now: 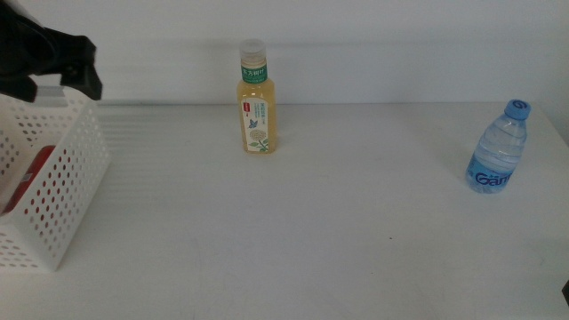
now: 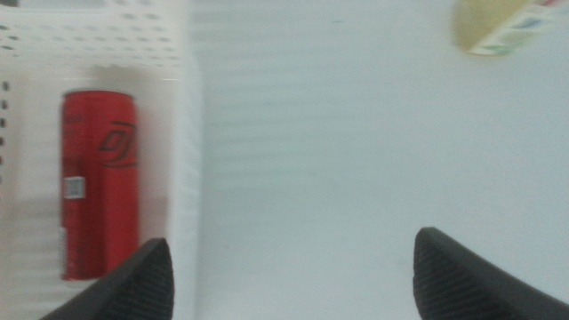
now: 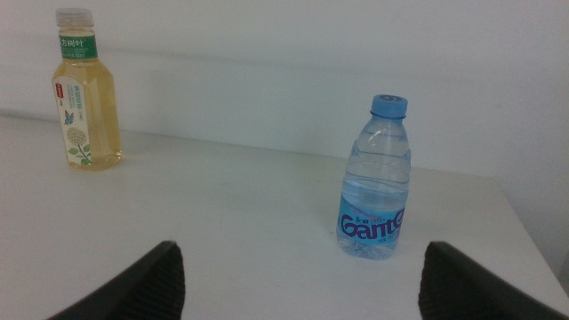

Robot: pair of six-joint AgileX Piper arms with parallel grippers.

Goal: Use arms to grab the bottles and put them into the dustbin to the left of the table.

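A: Start at the left. What's there?

B: The bin [image 1: 55, 191] sits at the table's [image 1: 338, 231] left edge, and the can [image 2: 98, 182] already lies on its side inside. The left tool [image 1: 55, 60] hangs above the bin's rim, jaws spread wide with nothing between them.

A: And next along?

B: The tea bottle [image 1: 256, 105] stands upright at mid-table toward the back, well apart from the bin. It looks full, so I'd judge it fairly heavy, with stiff, smooth plastic sides. The straight labelled body is the place to grip; the neck under the cap is narrower and could let it swing.

A: Then the far right?

B: The water bottle [image 1: 498, 149], upright near the right edge, blue cap on. It also looks full; thin clear plastic like that probably gives under a hard squeeze and may be slippery. I'd take it across the label band, low enough that it doesn't tip.

A: Where's the right tool?

B: The right tool [image 3: 302, 284] is low at the near right, almost out of the middle view. Its jaws are released and empty, and the wrist camera faces the water bottle, with the tea bottle further off.

A: Anything in the way?

B: Nothing lies between the bottles and the bin. The bottles stand well apart, so neither crowds a grasp on the other. One caution, I think: the can takes up part of the bin floor.
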